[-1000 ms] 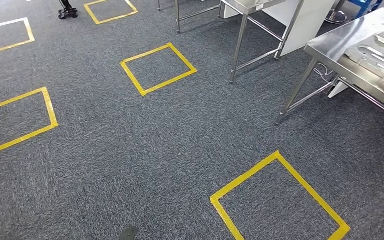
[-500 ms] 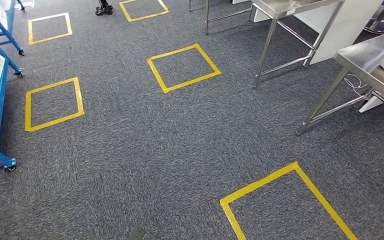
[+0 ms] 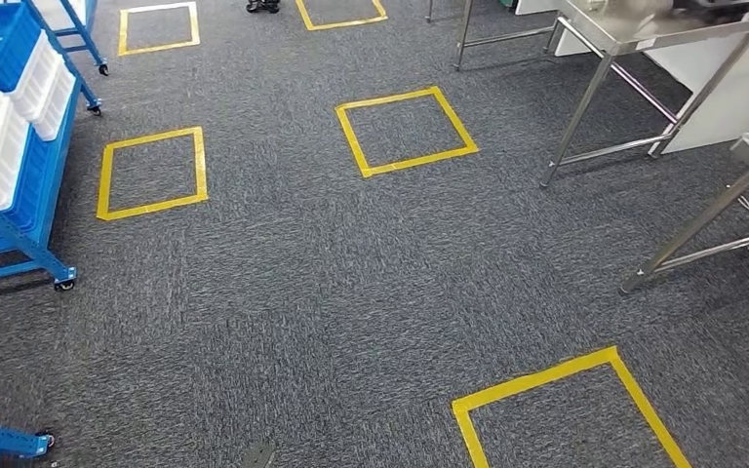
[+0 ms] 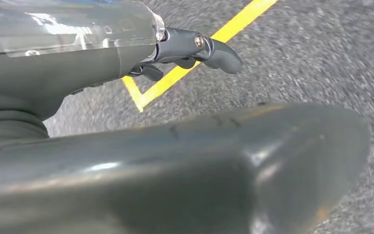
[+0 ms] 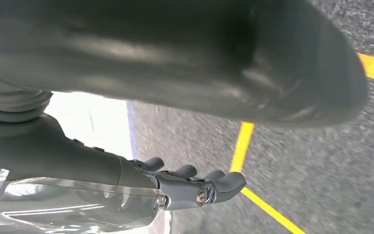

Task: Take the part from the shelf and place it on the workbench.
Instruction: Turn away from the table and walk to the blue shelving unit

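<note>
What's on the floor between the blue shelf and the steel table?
Grey carpet with several yellow tape squares between blue shelf and steel table, in the head view.

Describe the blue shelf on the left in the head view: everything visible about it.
The shelf is a blue metal-looking frame on small black castors, standing on grey carpet at the head view's left edge, cut off by the frame. Its tiers slant and hold white trays in a row and a blue bin at the top. A yellow tape square lies beside it.

Grey carpet [image 3: 283,292], yellow tape squares [image 3: 407,131], white cabinet [image 3: 731,78]
</note>
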Motion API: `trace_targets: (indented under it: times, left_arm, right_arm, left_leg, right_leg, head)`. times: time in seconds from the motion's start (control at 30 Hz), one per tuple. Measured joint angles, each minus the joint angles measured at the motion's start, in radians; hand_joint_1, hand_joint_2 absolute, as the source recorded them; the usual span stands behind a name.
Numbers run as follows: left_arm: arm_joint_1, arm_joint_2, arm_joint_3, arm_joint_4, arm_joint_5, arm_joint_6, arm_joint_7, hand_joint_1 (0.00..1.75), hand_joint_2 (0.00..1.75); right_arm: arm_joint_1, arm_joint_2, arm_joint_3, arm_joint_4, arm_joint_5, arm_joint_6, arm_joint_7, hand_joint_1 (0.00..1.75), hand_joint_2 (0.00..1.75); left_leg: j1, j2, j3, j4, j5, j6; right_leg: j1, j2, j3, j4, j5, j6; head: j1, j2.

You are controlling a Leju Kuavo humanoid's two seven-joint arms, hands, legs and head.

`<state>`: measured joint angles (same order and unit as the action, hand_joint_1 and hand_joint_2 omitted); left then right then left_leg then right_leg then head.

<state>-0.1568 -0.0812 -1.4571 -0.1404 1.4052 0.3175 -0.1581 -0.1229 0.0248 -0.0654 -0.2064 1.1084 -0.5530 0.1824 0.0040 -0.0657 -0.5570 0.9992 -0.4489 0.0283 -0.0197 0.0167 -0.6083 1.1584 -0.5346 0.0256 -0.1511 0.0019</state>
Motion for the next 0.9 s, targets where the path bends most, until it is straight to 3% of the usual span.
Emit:
trace_targets:
  times: [0.07,0.13,0.17,0.23,0.3,0.37,0.4,0.43,0.5,0.57,0.63,0.7,0.77,0.83,0.9]
  left_arm:
    - [0.000,-0.006,0.008,0.000,0.011,0.004,-0.003,0.00,0.00]
    - [0.001,-0.011,0.014,0.000,0.018,0.006,-0.007,0.00,0.00]
    - [0.003,-0.012,0.017,0.000,0.019,0.006,-0.008,0.00,0.00]
    - [0.006,-0.014,0.022,0.000,0.019,0.007,-0.010,0.00,0.00]
    - [0.004,-0.014,0.027,0.000,0.019,0.007,-0.011,0.00,0.00]
    - [0.003,-0.014,0.029,0.000,0.019,0.007,-0.012,0.00,0.00]
    - [0.005,-0.014,0.030,0.000,0.019,0.007,-0.012,0.00,0.00]
    - [0.006,-0.014,0.031,0.000,0.019,0.007,-0.012,0.00,0.00]
    - [0.008,-0.014,0.032,0.000,0.019,0.007,-0.012,0.00,0.00]
    - [0.006,-0.013,0.032,0.000,0.017,0.007,-0.011,0.00,0.00]
    - [0.003,-0.014,0.032,0.000,0.014,0.007,-0.004,0.00,0.00]
    - [0.003,-0.014,0.032,0.000,0.012,0.007,0.008,0.00,0.00]
    - [0.001,-0.013,0.032,0.000,0.011,0.008,0.017,0.00,0.00]
    - [-0.004,-0.013,0.032,0.000,0.011,0.011,0.016,0.00,0.00]
    - [-0.006,-0.013,0.032,0.000,0.011,0.015,0.012,0.00,0.00]
  right_arm:
    - [-0.002,-0.005,0.001,0.000,0.007,0.007,0.003,0.00,0.00]
    - [-0.005,-0.008,0.002,-0.001,0.010,0.011,0.007,0.00,0.00]
    - [-0.008,-0.008,0.004,-0.001,0.011,0.012,0.008,0.00,0.00]
    - [-0.012,-0.008,0.006,-0.002,0.012,0.013,0.011,0.00,0.00]
    - [-0.012,-0.008,0.006,-0.003,0.012,0.014,0.012,0.00,0.00]
    - [-0.011,-0.009,0.006,-0.003,0.012,0.015,0.012,0.00,0.00]
    - [-0.011,-0.010,0.006,-0.003,0.012,0.015,0.012,0.00,0.00]
    - [-0.012,-0.010,0.006,-0.003,0.012,0.016,0.012,0.00,0.00]
    - [-0.013,-0.011,0.006,-0.003,0.012,0.016,0.012,0.00,0.00]
    - [-0.014,-0.011,0.006,-0.003,0.012,0.016,0.013,0.00,0.00]
    - [-0.014,-0.011,0.006,-0.004,0.012,0.014,0.014,0.00,0.00]
    - [-0.015,-0.011,0.006,-0.005,0.012,0.012,0.015,0.00,0.00]
    - [-0.015,-0.011,0.006,-0.006,0.016,0.011,0.016,0.00,0.00]
    - [-0.012,-0.011,0.006,-0.006,0.019,0.012,0.020,0.00,0.00]
    - [-0.006,-0.011,0.006,-0.006,0.018,0.011,0.022,0.00,0.00]
  left_leg:
    - [-0.001,-0.020,-0.005,0.005,0.000,-0.008]
    - [0.000,-0.037,-0.013,0.005,0.002,-0.021]
    - [0.002,-0.047,-0.016,0.003,0.005,-0.028]
    - [0.003,-0.023,-0.027,0.024,-0.009,-0.038]
    - [0.002,0.029,-0.069,0.115,-0.063,-0.044]
    - [0.004,0.051,-0.131,0.248,-0.126,-0.050]
    - [0.006,0.054,-0.149,0.288,-0.137,-0.052]
    - [0.008,0.057,-0.149,0.292,-0.129,-0.053]
    - [0.008,0.074,-0.089,0.184,-0.068,-0.051]
    - [0.002,0.113,-0.018,0.050,-0.022,-0.040]
    - [-0.005,0.127,0.003,0.005,-0.015,-0.027]
    - [-0.006,0.106,0.002,0.001,-0.009,-0.013]
    - [-0.004,0.089,0.004,-0.009,-0.001,-0.001]
    - [-0.004,0.073,0.004,-0.012,0.003,0.007]
    - [-0.006,0.051,0.001,-0.011,0.004,0.009]
  right_leg:
    - [-0.002,0.042,0.048,-0.115,0.046,-0.007]
    - [0.000,0.058,0.057,-0.143,0.047,-0.013]
    - [0.002,0.048,0.058,-0.146,0.049,-0.018]
    - [0.000,0.025,0.063,-0.157,0.055,-0.033]
    - [0.000,-0.001,0.068,-0.165,0.058,-0.045]
    - [0.004,-0.027,0.067,-0.165,0.056,-0.049]
    - [0.006,-0.040,0.067,-0.165,0.055,-0.049]
    - [0.006,-0.051,0.068,-0.164,0.054,-0.048]
    - [0.007,-0.072,0.072,-0.163,0.051,-0.044]
    - [0.011,-0.089,0.077,-0.161,0.046,-0.036]
    - [0.016,-0.104,0.080,-0.159,0.042,-0.026]
    - [0.013,-0.113,0.083,-0.158,0.039,-0.014]
    - [0.007,-0.080,0.071,-0.123,0.010,-0.003]
    - [0.005,-0.035,0.016,-0.009,-0.052,0.002]
    - [0.005,-0.022,-0.047,0.111,-0.094,0.004]
  head:
    - [0.000,0.000]
    - [0.000,0.000]
    - [0.000,0.000]
    - [0.000,0.000]
    - [0.000,0.000]
    - [0.000,0.000]
    - [0.000,0.000]
    - [0.000,0.000]
    - [0.000,0.000]
    - [0.000,0.000]
    - [0.000,0.000]
    - [0.000,0.000]
    - [0.000,0.000]
    - [0.000,0.000]
    - [0.000,0.000]
